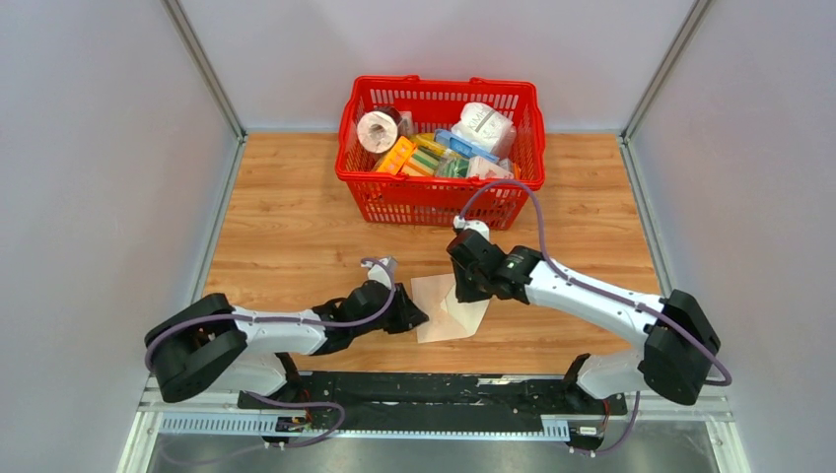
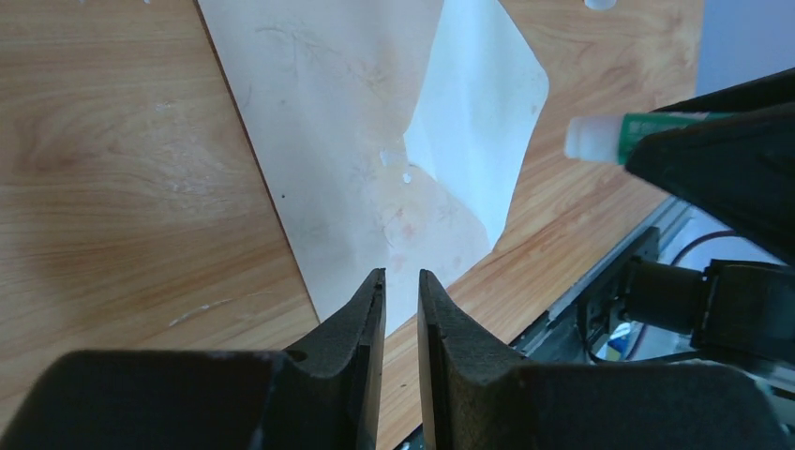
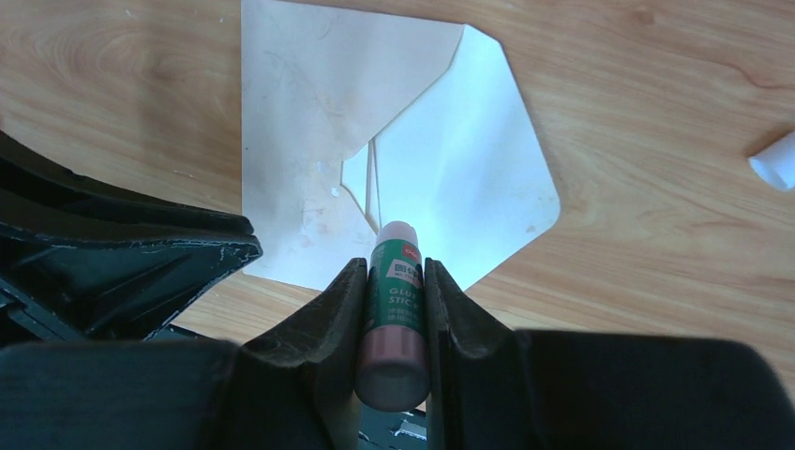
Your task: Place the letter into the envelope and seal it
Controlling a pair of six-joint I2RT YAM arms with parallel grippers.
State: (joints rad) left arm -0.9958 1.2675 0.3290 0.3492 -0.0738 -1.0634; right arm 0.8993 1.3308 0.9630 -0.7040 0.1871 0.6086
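Top camera looks down; wrists close over envelope.

Only legible text: "GLU… STIC…", white on the green label of the glue stick, 6 o'clock, right wrist view.

Bright, even light falls from above; shadows on the table are faint and soft. The wrist views hold the wood and envelope sharp, while the left fingers and glue stick blur nearest the lens.
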